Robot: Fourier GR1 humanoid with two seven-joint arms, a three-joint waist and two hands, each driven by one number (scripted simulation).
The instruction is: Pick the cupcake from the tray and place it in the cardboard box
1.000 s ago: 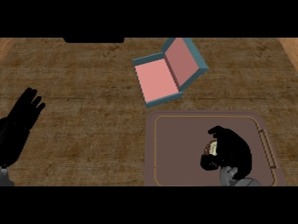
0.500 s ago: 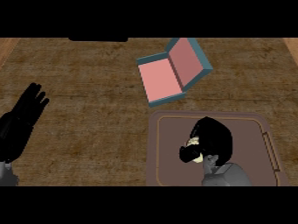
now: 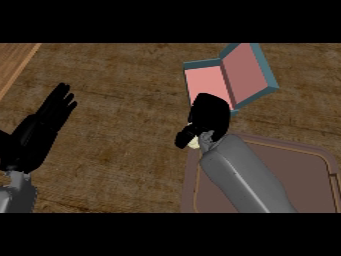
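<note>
Two hands are seen: the right hand (image 3: 206, 116) is curled round the cupcake (image 3: 193, 143) beside the cardboard box (image 3: 232, 80); the left hand (image 3: 44, 127) is held open.

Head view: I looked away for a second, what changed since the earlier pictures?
The right hand, curled round the cupcake, rose off the tray toward the cardboard box. The left hand stayed open at the left.
</note>
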